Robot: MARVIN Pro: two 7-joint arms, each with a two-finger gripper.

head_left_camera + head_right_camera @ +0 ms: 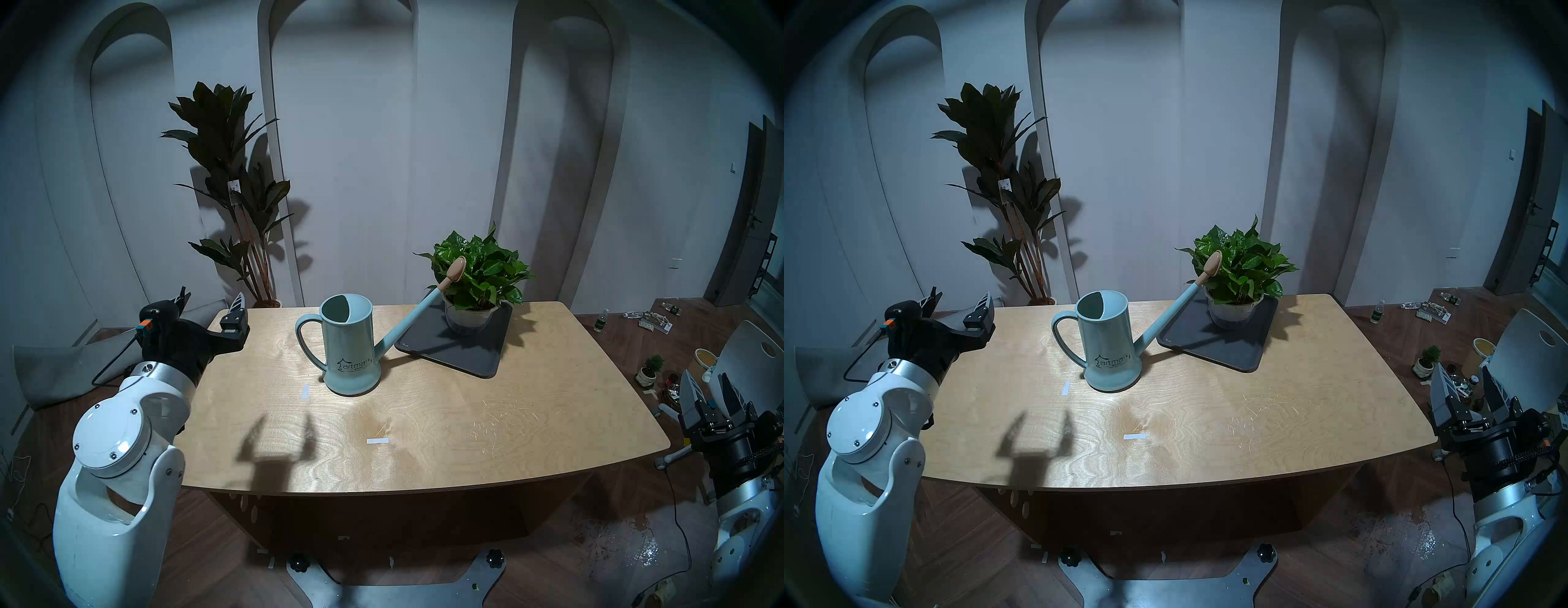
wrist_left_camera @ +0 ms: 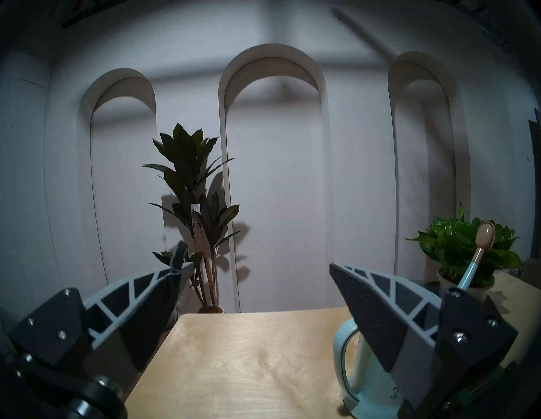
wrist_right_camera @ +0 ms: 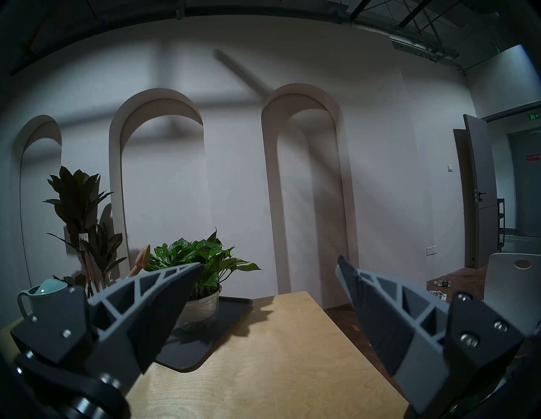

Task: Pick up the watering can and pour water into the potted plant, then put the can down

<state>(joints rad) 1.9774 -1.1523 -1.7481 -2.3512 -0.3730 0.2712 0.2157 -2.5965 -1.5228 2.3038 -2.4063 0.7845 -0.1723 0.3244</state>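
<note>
You saw a pale wooden table point(image 1: 424, 424) with visible grain and a soft sheen. The watering can point(image 1: 350, 348) looked smooth and satiny, its tray point(image 1: 475, 361) matt dark plastic, the potted plant point(image 1: 479, 271) glossy-leaved in a translucent pot.

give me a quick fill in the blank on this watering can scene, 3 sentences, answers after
1. The watering can stands upright on the ____.
2. The potted plant sits on a dark ____.
3. The can's loop handle faces the robot's ____ gripper, and both the left gripper and right gripper are open and hold nothing.

Missing words: table; tray; left
</note>
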